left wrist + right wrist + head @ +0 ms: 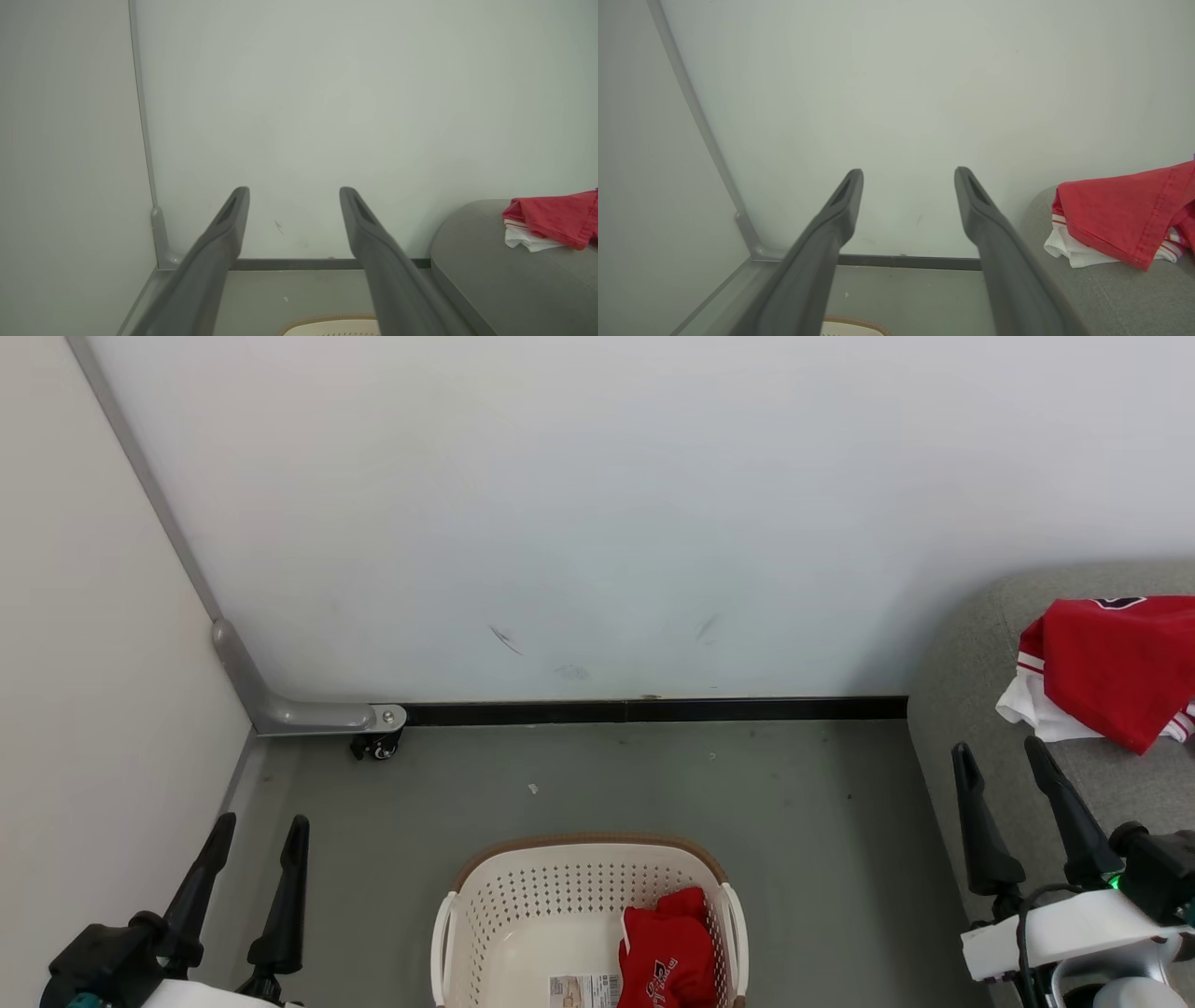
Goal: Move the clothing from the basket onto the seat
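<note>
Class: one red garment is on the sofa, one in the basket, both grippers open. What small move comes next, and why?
Probably move the open left gripper toward the small red piece inside the basket, on its right: the jersey already lies on the sofa.

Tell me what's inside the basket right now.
Inside the basket lies one small red garment with a white-black logo, against its right side, beside a barcode label. Anything under the garment is covered, and the basket's near end is out of frame.
</note>
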Controlling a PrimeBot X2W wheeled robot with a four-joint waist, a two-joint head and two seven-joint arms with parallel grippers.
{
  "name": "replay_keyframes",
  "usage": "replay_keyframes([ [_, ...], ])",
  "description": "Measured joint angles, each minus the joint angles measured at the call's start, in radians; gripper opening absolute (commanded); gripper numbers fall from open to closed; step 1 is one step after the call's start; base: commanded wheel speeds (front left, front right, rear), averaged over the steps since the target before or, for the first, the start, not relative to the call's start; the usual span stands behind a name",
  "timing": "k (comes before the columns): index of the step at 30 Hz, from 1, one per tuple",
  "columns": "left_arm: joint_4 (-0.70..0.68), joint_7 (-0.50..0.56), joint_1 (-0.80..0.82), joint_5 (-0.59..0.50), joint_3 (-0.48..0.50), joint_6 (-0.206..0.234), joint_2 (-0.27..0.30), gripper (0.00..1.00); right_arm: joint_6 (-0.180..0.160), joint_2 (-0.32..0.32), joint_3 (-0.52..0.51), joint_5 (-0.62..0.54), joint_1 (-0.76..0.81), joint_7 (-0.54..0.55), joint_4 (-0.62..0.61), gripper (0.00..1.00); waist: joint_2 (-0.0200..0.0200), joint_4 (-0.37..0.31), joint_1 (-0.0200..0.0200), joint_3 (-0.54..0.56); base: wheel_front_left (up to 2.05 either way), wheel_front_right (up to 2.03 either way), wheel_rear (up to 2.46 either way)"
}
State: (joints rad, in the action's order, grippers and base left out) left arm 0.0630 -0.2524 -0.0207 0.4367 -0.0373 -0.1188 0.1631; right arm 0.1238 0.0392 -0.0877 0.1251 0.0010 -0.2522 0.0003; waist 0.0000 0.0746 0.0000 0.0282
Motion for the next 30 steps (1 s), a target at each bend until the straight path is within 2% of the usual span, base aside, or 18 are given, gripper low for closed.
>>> replay_keyframes([
  [13, 0.038, 0.0, -0.01, -0.008, -0.011, -0.007, -0.002, 1.0, 0.0, 0.0, 0.001, 0.015, 0.001, 0.0, -0.009, 1.0, 0.0, -0.006, 0.0, -0.008, 0.0, 0.0, 0.0],
  [30, 0.058, 0.0, -0.005, -0.006, -0.108, -0.008, 0.003, 1.0, 0.0, 0.0, 0.0, 0.016, 0.001, 0.0, -0.044, 1.0, 0.0, -0.042, 0.0, -0.045, 0.0, 0.0, 0.0],
])
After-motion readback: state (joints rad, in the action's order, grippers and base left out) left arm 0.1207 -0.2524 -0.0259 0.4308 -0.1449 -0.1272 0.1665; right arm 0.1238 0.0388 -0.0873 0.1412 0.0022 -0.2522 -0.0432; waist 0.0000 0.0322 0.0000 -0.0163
